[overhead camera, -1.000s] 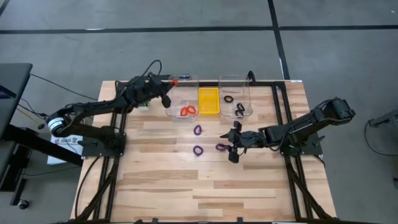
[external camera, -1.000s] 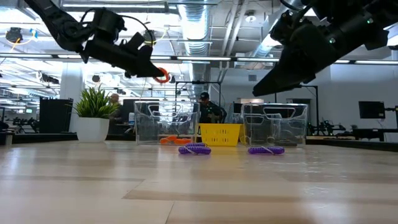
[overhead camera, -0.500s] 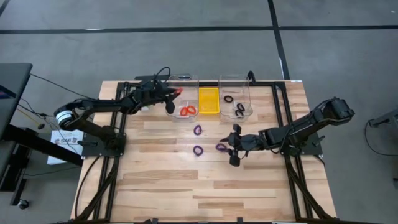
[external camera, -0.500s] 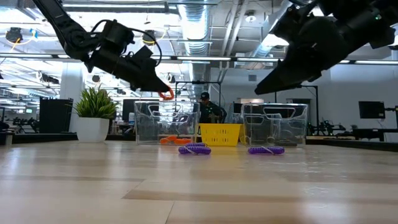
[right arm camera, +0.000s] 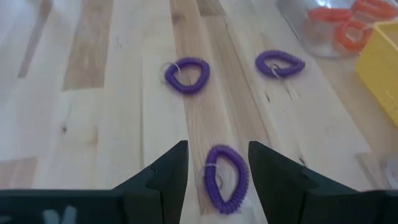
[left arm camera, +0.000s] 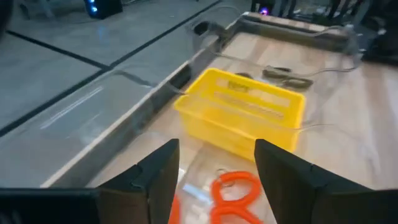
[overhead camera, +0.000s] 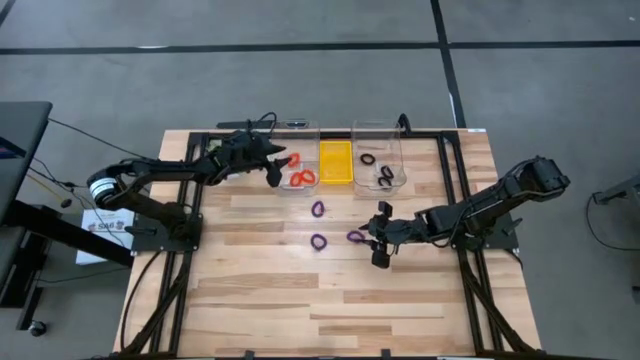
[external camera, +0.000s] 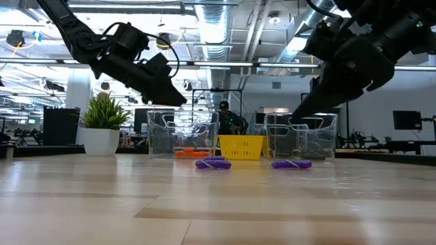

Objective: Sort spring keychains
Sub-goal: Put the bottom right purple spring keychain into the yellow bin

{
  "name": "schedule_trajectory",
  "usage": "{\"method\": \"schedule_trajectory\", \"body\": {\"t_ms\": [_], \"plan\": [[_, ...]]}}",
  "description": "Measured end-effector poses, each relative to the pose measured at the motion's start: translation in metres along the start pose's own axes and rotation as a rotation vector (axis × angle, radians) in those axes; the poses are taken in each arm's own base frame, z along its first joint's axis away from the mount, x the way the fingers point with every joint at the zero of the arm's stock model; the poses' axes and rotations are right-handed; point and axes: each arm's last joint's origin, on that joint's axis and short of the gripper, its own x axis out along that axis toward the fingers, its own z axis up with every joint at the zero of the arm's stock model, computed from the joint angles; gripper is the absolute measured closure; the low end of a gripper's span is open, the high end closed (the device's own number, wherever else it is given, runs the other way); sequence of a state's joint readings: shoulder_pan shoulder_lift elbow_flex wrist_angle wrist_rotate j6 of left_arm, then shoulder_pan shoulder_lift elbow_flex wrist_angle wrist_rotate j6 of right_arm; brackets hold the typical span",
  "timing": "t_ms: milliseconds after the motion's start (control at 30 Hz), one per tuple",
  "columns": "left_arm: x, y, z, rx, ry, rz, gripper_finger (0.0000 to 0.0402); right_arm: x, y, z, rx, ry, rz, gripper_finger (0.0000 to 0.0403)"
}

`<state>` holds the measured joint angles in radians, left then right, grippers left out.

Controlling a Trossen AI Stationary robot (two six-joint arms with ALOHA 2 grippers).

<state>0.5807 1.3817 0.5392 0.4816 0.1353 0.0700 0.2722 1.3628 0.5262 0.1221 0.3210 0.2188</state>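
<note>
You see two matte-black jointed arms; left arm (overhead camera: 160,170) carries looping black cables and a white base collar.

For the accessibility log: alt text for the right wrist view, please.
The open right gripper hovers over a purple spring keychain lying on the wooden table. Two more purple keychains lie beyond it, and orange ones sit in a clear bin.

Overhead, table-level, two wrist cams; all share yellow bin (overhead camera: 335,161).

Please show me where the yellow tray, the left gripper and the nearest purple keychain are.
yellow tray (overhead camera: 335,162): high view, its floor.
left gripper (overhead camera: 283,165): high view, between fingertips.
purple keychain (right arm camera: 226,170): right wrist view, its coil.
</note>
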Motion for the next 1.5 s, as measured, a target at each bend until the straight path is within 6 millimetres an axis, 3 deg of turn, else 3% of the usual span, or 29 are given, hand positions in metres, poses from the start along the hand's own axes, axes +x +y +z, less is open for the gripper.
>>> {"method": "schedule_trajectory", "body": {"t_ms": [267, 567, 800, 1033, 1167, 1267, 1400, 1500], "plan": [[0.002, -0.049, 0.007, 0.04, -0.061, -0.169, 0.0203, 0.011, -0.009, -0.007, -0.002, 0.068, -0.049, 0.0251], [-0.007, -0.107, 0.007, 0.141, -0.082, -0.355, 0.0217, 0.057, -0.016, -0.035, 0.009, 0.167, -0.104, 0.0252], [-0.01, -0.115, 0.007, 0.154, -0.092, -0.343, 0.0225, 0.068, -0.016, -0.042, 0.058, 0.191, -0.113, 0.0274], [-0.01, -0.115, 0.007, 0.148, -0.091, -0.343, 0.0227, 0.062, -0.012, -0.039, 0.099, 0.178, -0.079, 0.0386], [-0.01, -0.115, 0.007, 0.146, -0.091, -0.343, 0.0229, 0.051, -0.003, -0.025, 0.06, 0.145, -0.074, 0.0382], [-0.01, -0.115, 0.007, 0.146, -0.094, -0.344, 0.0229, 0.039, -0.001, 0.014, 0.015, 0.017, -0.111, 0.0394], [-0.01, -0.115, 0.007, 0.145, -0.096, -0.344, 0.023, 0.026, -0.019, 0.059, -0.042, -0.053, -0.233, 0.0394], [-0.01, -0.115, 0.007, 0.141, -0.095, -0.344, 0.023, 0.015, -0.044, 0.096, -0.042, -0.071, -0.309, 0.0399]]}}
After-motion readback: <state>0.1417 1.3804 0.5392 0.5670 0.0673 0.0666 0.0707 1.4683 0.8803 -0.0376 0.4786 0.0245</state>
